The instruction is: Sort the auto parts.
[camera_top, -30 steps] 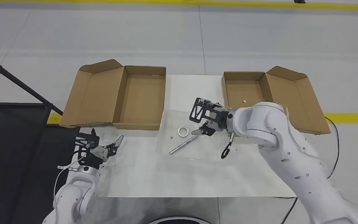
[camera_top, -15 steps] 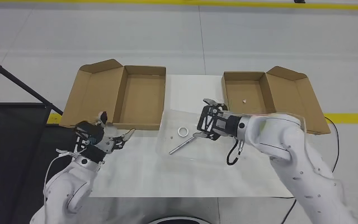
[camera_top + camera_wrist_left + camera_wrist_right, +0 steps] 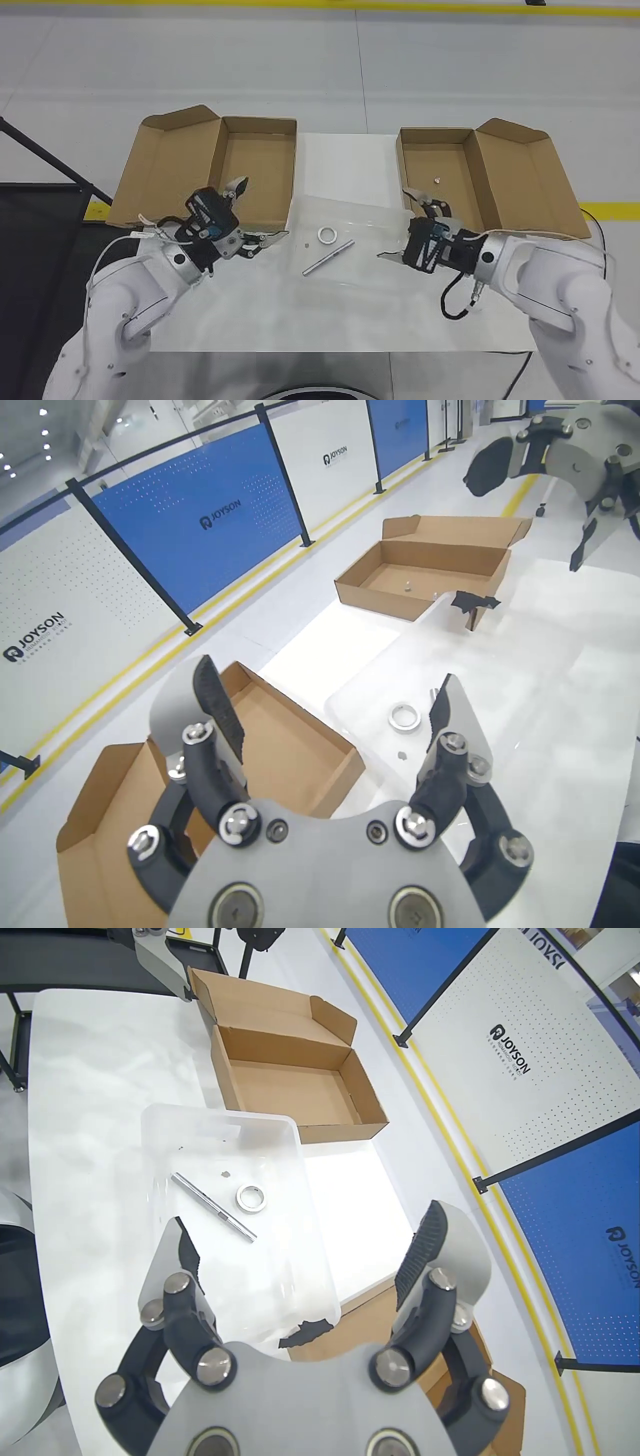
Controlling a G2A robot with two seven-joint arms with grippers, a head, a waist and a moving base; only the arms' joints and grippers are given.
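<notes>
The right gripper (image 3: 398,226) has backed toward the surface's right edge as the left gripper (image 3: 262,212) swung in beside the tray (image 3: 360,272), both wide open and empty, so its ring (image 3: 326,235) and rod (image 3: 329,257) probably await the left arm

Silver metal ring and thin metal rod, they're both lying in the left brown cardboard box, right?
No. The silver metal ring and thin metal rod both lie in the clear plastic tray, not the brown cardboard box; the right wrist view shows it.
</notes>
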